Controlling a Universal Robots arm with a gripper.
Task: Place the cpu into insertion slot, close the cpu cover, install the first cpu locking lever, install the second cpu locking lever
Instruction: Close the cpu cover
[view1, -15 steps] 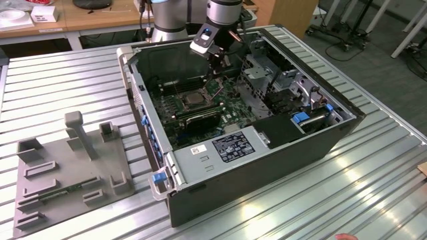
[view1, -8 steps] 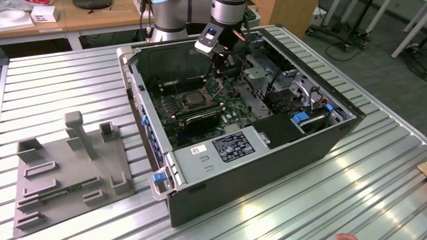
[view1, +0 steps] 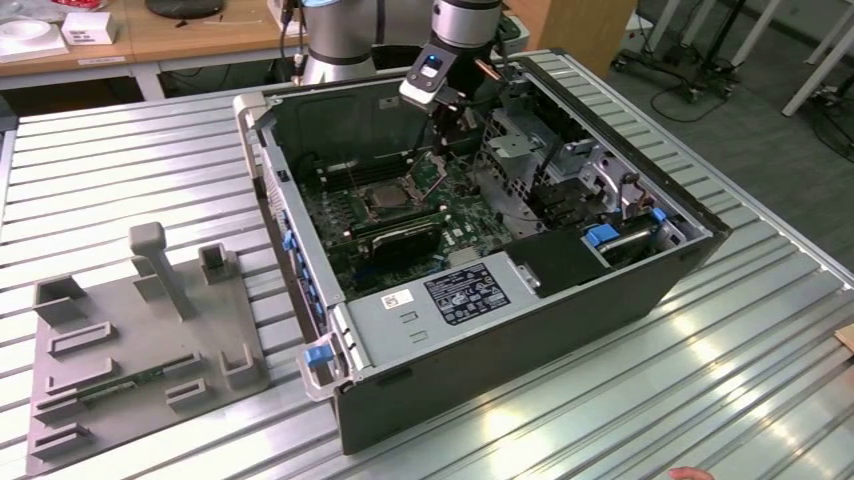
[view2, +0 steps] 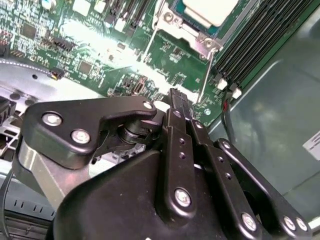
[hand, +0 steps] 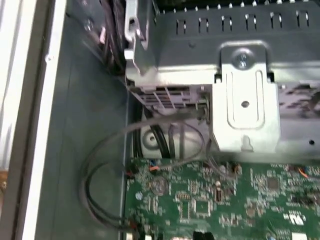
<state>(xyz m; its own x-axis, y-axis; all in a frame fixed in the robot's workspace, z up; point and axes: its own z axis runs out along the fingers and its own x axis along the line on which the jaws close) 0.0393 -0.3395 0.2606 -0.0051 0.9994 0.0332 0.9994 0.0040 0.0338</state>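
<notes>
On a ribbed metal table (view1: 747, 330), an open computer case (view1: 534, 340) fills the exterior view's centre, and inside it, left of centre, the cpu (view2: 207, 9) lies in the insertion slot (view1: 384, 197), the cpu cover (view2: 172, 22) framing it, a thin locking lever (view2: 205, 75) beside it, and the gripper (view2: 174, 95), fingers pinched narrow, near the lever's end.

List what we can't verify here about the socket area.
- cpu: second wrist view, cut off by the picture edge; seating unclear.
- cpu cover: same view, partly cut off; fully down or not, unclear.
- Locking lever: same view, its end is lost against the gripper; latched or free, unclear.
- insertion slot: exterior view, too small for any detail.
</notes>
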